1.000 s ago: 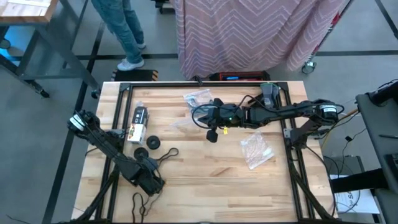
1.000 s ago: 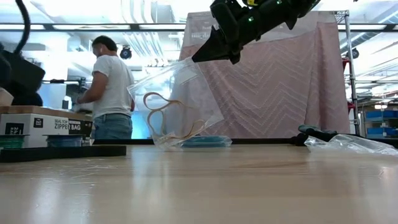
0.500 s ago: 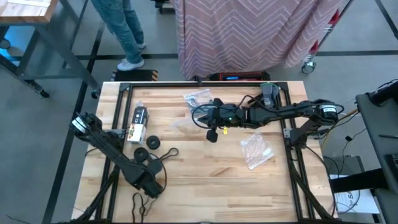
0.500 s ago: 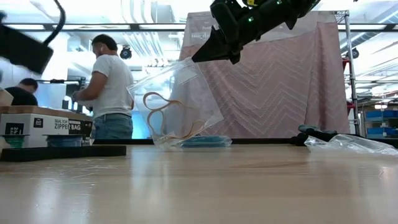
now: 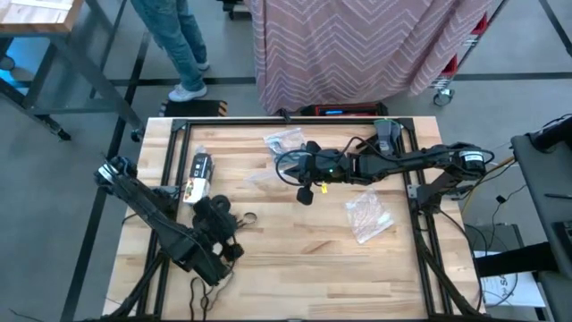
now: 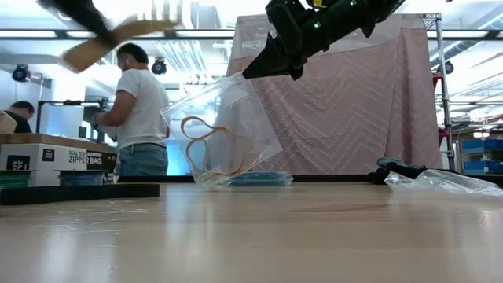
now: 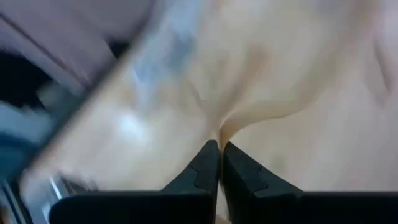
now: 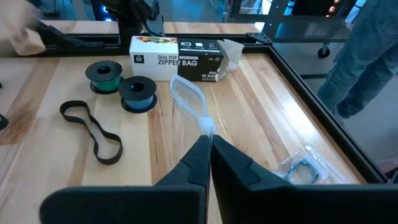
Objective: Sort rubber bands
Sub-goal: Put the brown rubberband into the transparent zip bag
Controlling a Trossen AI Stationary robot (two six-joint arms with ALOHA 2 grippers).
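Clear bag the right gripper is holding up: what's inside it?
In the low view the clear bag hangs from the shut right gripper and holds a tan rubber band, looped near the bottom. Through the clear plastic nothing else shows inside; creases blur the bottom corner.

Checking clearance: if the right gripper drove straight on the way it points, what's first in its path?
The clear bag that the right gripper already pinches. Beyond it, probably the zipper bag box, though depth is hard to judge.

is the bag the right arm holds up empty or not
Not empty: the bag, hanging from the right gripper, holds a tan band.
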